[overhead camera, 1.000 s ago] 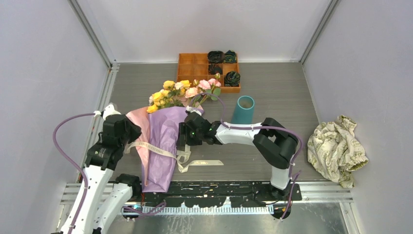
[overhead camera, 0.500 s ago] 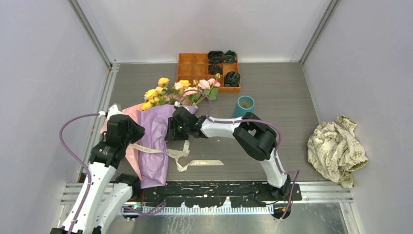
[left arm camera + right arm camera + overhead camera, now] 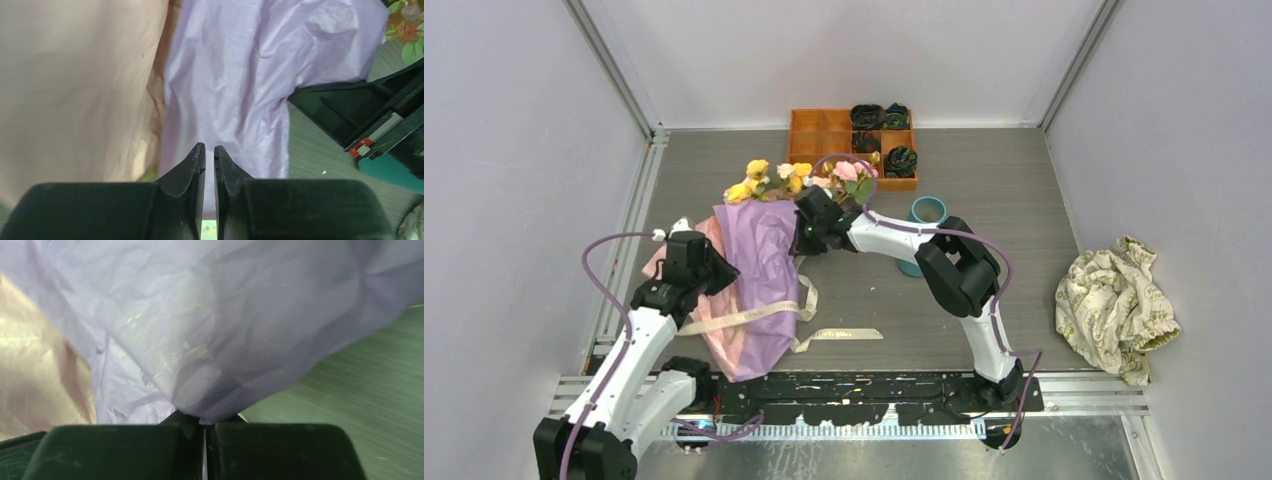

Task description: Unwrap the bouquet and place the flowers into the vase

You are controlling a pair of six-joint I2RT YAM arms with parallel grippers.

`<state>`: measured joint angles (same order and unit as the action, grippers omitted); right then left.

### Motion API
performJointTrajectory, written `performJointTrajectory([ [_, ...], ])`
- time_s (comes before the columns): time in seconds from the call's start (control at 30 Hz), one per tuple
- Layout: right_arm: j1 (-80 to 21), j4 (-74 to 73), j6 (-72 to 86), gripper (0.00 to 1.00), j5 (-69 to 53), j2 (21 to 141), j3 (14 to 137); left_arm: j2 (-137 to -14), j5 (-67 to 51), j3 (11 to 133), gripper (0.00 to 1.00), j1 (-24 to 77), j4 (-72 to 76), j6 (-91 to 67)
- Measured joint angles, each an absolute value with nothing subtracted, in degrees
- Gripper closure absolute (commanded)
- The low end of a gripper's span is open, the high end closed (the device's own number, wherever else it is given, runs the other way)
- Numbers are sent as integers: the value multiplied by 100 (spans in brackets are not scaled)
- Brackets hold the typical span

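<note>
The bouquet lies left of centre, its purple paper point(image 3: 764, 265) spread open with the pink lining point(image 3: 724, 340) showing. The flowers point(image 3: 794, 180) poke out at the far end. My right gripper point(image 3: 808, 230) is at the wrapper's upper right corner, shut on the purple paper point(image 3: 210, 340), which comes straight out of its jaws point(image 3: 204, 421). My left gripper point(image 3: 714, 270) hovers over the wrapper's left side. Its jaws point(image 3: 210, 146) stand almost together with a thin slit and nothing clearly pinched. The cream ribbon point(image 3: 744, 315) trails across the paper. The teal vase point(image 3: 927, 210) stands behind the right arm, partly hidden.
An orange compartment tray point(image 3: 824, 135) with dark rosettes point(image 3: 901, 160) sits at the back. A crumpled beige patterned cloth point(image 3: 1114, 305) lies at the right. A loose ribbon piece point(image 3: 844, 334) rests near the front edge. Grey walls close in on both sides.
My right gripper moved further back along the wrapper's right edge to its far right corner and shut on the purple paper. The bouquet shifted, its flowers further back. My left gripper moved slightly right.
</note>
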<state>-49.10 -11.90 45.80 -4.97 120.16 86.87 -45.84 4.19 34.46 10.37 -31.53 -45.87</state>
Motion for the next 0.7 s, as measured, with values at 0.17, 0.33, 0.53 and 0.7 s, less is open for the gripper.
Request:
performJointTrajectory([
  [0.17, -4556, -1695, 4252, 99, -172, 12014, 8744, -4998, 213, 3352, 88, 1037, -2838, -4615],
  [0.33, -4283, -2276, 3931, 73, 316, 11942, 8766, -5330, 30, 3301, 89, 1037, -2589, -4624],
  [0.53, -4150, -2746, 3577, 50, 808, 11662, 8691, -5507, -58, 3284, 89, 1037, -2460, -4626],
  [0.7, -4252, -2825, 3273, 47, 1208, 10895, 8326, -5516, -71, 3284, 89, 1037, -2397, -4626],
])
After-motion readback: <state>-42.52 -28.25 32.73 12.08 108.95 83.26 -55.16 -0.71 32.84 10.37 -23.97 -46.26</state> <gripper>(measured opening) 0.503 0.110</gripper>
